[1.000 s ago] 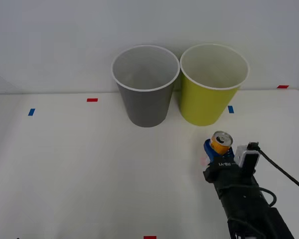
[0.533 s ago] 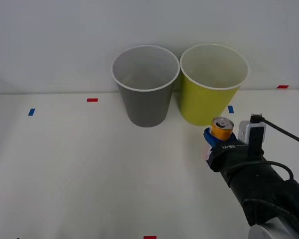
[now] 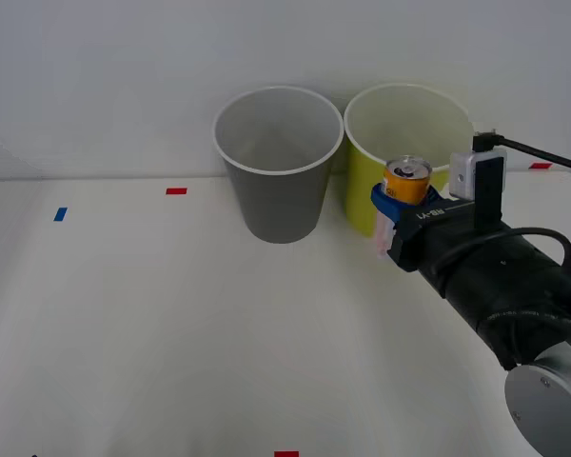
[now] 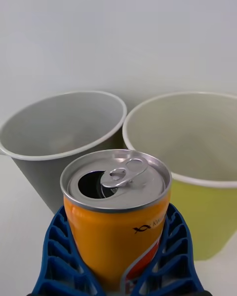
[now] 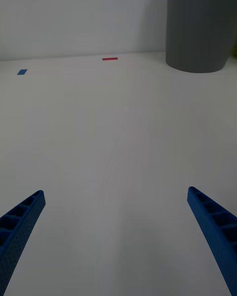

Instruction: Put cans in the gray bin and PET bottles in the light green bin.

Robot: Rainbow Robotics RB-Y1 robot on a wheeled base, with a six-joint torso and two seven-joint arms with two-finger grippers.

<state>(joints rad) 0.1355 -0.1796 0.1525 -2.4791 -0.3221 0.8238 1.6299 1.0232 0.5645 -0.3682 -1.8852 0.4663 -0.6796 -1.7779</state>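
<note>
My right gripper (image 3: 396, 202) is shut on an orange can (image 3: 405, 181) with a silver top, holding it upright in the air in front of the light green bin (image 3: 400, 195). In the right wrist view the can (image 4: 116, 212) sits between the blue fingers (image 4: 59, 256), its tab opening showing. Beyond it stand the gray bin (image 4: 57, 143) and the light green bin (image 4: 197, 172) side by side. The gray bin (image 3: 279, 181) stands left of the green one at the back of the table. My left gripper (image 5: 116, 237) is open above bare table, with the gray bin (image 5: 201, 24) ahead of it.
Small red tape marks (image 3: 176, 191) and blue tape marks (image 3: 60, 214) lie on the white table. A white wall stands right behind the bins. The table's left and front areas are free room.
My right arm has lifted the can up and moved it away from me, from low over the table to rim height in front of the light green bin.
</note>
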